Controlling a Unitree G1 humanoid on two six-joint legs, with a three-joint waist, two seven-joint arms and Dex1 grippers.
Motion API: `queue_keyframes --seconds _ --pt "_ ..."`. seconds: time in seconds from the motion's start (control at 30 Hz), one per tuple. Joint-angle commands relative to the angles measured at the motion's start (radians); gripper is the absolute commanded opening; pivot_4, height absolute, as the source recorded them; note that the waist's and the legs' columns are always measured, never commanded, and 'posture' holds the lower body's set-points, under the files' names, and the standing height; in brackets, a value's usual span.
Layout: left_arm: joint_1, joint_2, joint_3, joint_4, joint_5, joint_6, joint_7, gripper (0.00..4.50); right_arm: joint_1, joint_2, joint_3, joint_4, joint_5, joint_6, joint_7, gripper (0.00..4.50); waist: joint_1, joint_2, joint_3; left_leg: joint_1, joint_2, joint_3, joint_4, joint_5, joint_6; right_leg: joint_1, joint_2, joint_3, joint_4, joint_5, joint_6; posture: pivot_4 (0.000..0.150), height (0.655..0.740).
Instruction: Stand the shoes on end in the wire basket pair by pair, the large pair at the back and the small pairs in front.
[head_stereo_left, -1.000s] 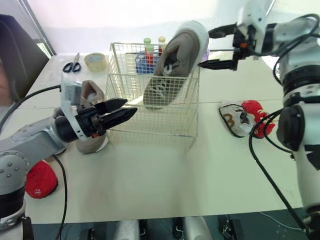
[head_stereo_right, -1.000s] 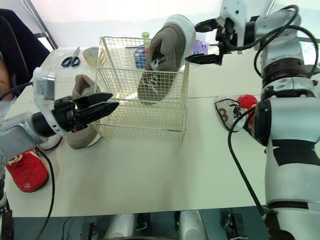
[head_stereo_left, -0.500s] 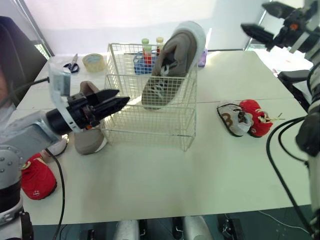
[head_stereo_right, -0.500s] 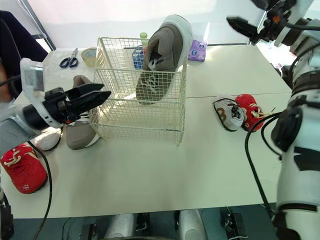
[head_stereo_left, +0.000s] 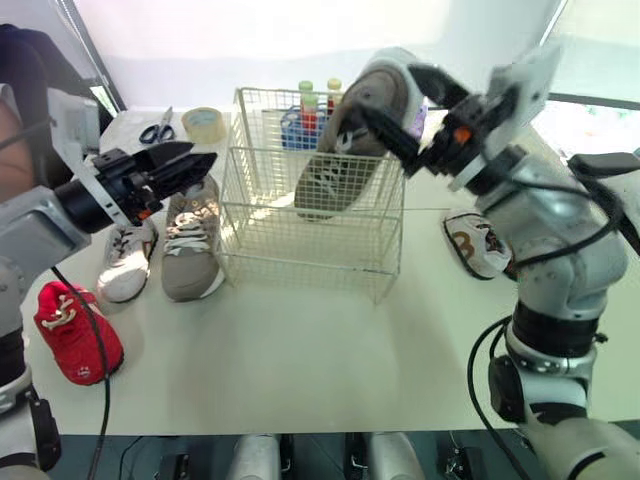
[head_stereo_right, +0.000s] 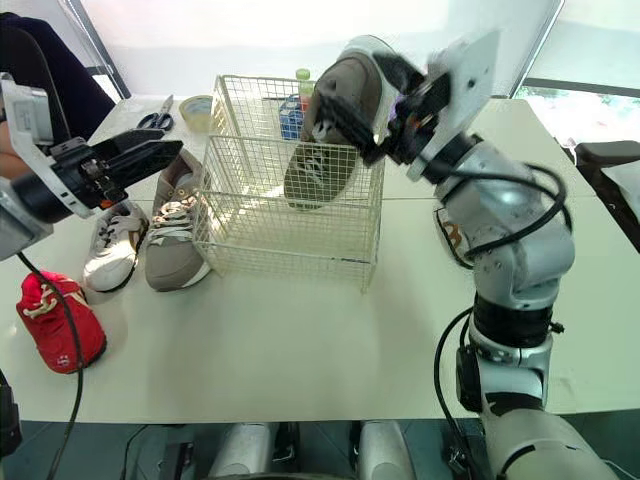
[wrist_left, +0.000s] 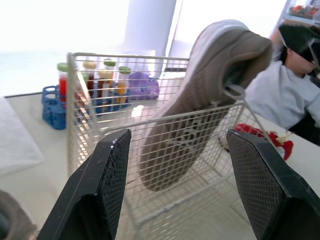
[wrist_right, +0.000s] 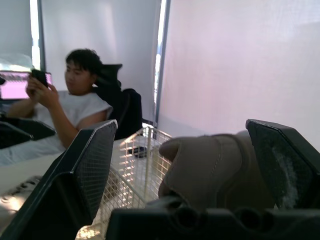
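A wire basket (head_stereo_left: 310, 215) stands mid-table. One large taupe shoe (head_stereo_left: 345, 150) leans on end inside it, toe down, heel above the rim. My right gripper (head_stereo_left: 385, 90) is open, its fingers (wrist_right: 85, 170) either side of that heel. The matching taupe shoe (head_stereo_left: 190, 245) lies on the table left of the basket. Just above it my left gripper (head_stereo_left: 200, 165) hovers open, holding nothing. A small white shoe (head_stereo_left: 125, 262) and a small red shoe (head_stereo_left: 75, 330) lie further left. Another small white shoe (head_stereo_left: 478, 245) lies right of the basket, partly behind my right arm.
Behind the basket are a blue rack of tubes (head_stereo_left: 310, 112), a tape roll (head_stereo_left: 205, 122), scissors (head_stereo_left: 160, 128) and a purple pack (wrist_left: 142, 85). A person (wrist_right: 75, 100) sits beyond the table's left side. Bare table lies in front of the basket.
My right gripper, raised far to the right half a second ago, has come back down around the shoe's heel. My left gripper has drawn back from the basket's wall. The camera has shifted.
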Motion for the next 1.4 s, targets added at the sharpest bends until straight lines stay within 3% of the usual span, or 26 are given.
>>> queue_keyframes --seconds 0.03,0.27,0.67,0.87,0.97,1.0,1.07,1.17,1.4 --pt "-0.033 -0.026 -0.009 -0.004 0.037 -0.027 -0.037 3.1 -0.005 0.025 0.011 -0.035 -0.032 -0.033 -0.062 4.47 -0.002 0.0 0.0 0.0 0.0 0.0 0.0 0.0 0.0 0.0 0.0 0.0 0.0 0.0 0.0 0.15 0.74" --pt "-0.015 -0.079 0.013 -0.014 0.08 -0.024 -0.047 3.1 -0.031 0.061 0.058 0.054 -0.07 -0.112 -0.057 4.47 -0.009 0.0 0.0 -0.001 0.0 0.0 0.0 0.0 0.0 -0.001 0.001 0.0 0.001 0.0 0.0 0.15 0.74" --pt "0.033 -0.044 0.082 -0.006 0.143 -0.029 -0.038 3.1 -0.081 0.11 0.031 0.102 0.005 -0.16 0.002 4.47 -0.01 0.0 0.0 0.0 0.001 0.0 0.0 0.0 0.0 -0.001 0.001 0.0 0.001 0.0 0.0 0.15 0.74" --pt "-0.032 0.127 0.016 0.221 0.389 -0.08 -0.056 3.1 -0.198 -0.083 -0.127 0.156 0.209 -0.116 0.195 4.47 -0.003 0.0 0.0 -0.001 0.001 0.0 0.0 0.0 0.001 -0.002 0.001 0.0 0.0 0.0 0.0 0.15 0.74" --pt "-0.074 0.186 -0.062 0.319 0.466 -0.08 -0.145 3.94 -0.247 -0.192 -0.144 0.191 0.308 -0.052 0.343 4.5 -0.002 0.0 0.0 -0.001 0.001 0.0 -0.001 -0.002 0.003 -0.001 0.001 -0.001 -0.001 0.0 0.0 0.15 0.74" --pt "-0.106 0.192 -0.09 0.373 0.477 -0.039 -0.158 4.42 -0.259 -0.235 -0.138 0.198 0.351 -0.004 0.395 4.5 -0.002 0.0 0.0 -0.001 0.001 0.0 -0.001 -0.003 0.005 -0.001 0.001 0.0 -0.002 0.0 0.0 0.15 0.74" --pt "-0.18 0.204 -0.162 0.482 0.489 0.108 -0.195 4.42 -0.259 -0.322 -0.112 0.186 0.461 0.116 0.52 4.5 -0.002 0.0 0.0 -0.001 0.001 0.0 -0.001 -0.005 0.009 -0.001 0.0 -0.001 -0.001 0.0 0.0 0.15 0.74" --pt "-0.277 0.185 -0.261 0.62 0.563 0.141 -0.253 4.42 -0.222 -0.417 -0.04 0.134 0.534 0.207 0.684 4.5 -0.003 0.0 0.0 -0.001 0.001 0.001 -0.001 -0.006 0.01 -0.001 0.0 0.0 -0.001 0.0 0.0 0.15 0.74" --pt "-0.532 0.072 -0.42 0.985 0.782 0.017 -0.341 4.42 -0.153 -0.488 0.084 0.087 0.475 0.179 0.844 4.5 -0.001 -0.002 0.001 -0.004 0.001 0.001 0.001 -0.006 0.011 -0.003 0.0 -0.001 -0.001 0.0 0.0 0.15 0.74"
